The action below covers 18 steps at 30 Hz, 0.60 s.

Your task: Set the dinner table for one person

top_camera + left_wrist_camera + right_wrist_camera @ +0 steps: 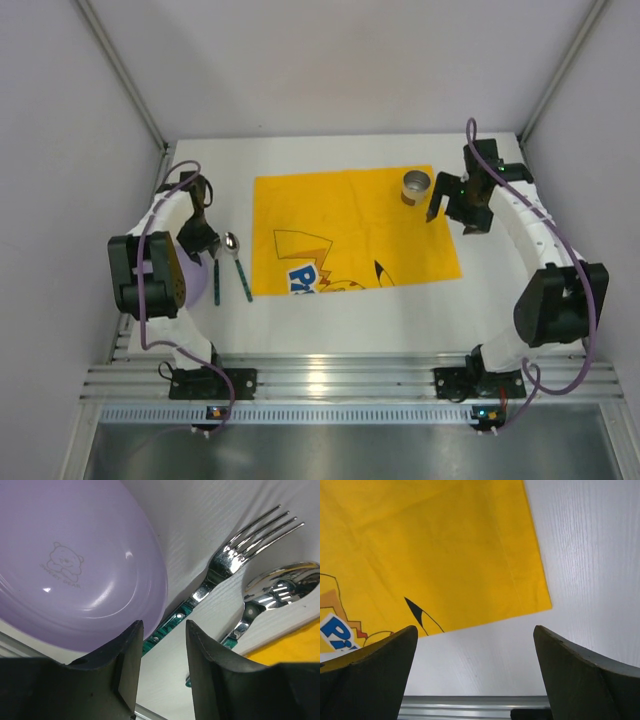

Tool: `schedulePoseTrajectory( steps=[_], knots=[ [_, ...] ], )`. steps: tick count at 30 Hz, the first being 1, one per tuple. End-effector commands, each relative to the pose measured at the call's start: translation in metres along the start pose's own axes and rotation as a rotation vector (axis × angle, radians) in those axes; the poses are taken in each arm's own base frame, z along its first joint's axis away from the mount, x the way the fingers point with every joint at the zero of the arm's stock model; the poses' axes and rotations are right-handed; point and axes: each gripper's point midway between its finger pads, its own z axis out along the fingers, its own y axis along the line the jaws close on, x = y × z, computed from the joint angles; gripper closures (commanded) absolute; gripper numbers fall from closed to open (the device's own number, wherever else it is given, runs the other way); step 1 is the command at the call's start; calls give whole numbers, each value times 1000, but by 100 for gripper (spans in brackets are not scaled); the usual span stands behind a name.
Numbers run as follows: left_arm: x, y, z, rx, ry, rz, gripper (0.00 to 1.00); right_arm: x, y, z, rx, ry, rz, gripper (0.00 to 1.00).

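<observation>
The white dinner table (350,325) carries a yellow cartoon-printed mat (350,230) in its middle. A metal cup (416,186) stands on the mat's far right corner. A purple bowl (196,278) lies at the left, partly under my left arm; the left wrist view shows it (75,565) with a bear print. A fork (250,535) and a spoon (285,582) with teal handles lie side by side left of the mat. My left gripper (162,630) is open and empty, just above the fork handle beside the bowl. My right gripper (475,635) is wide open and empty, over bare table by the mat's right edge.
The mat's near right corner (540,600) lies flat in the right wrist view. Grey walls enclose the table on the left, right and back. An aluminium rail (340,380) runs along the near edge, where both arm bases are bolted.
</observation>
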Motion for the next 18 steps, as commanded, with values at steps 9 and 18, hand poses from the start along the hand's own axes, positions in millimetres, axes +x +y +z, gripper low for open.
schedulePoseTrajectory(
  steps=[9,18],
  knots=[
    [1,5,36,-74,13,24,67,18,-21,-5,8,-14,-31,0],
    [1,7,49,-85,56,39,100,16,-18,-2,1,9,-41,0]
  ],
)
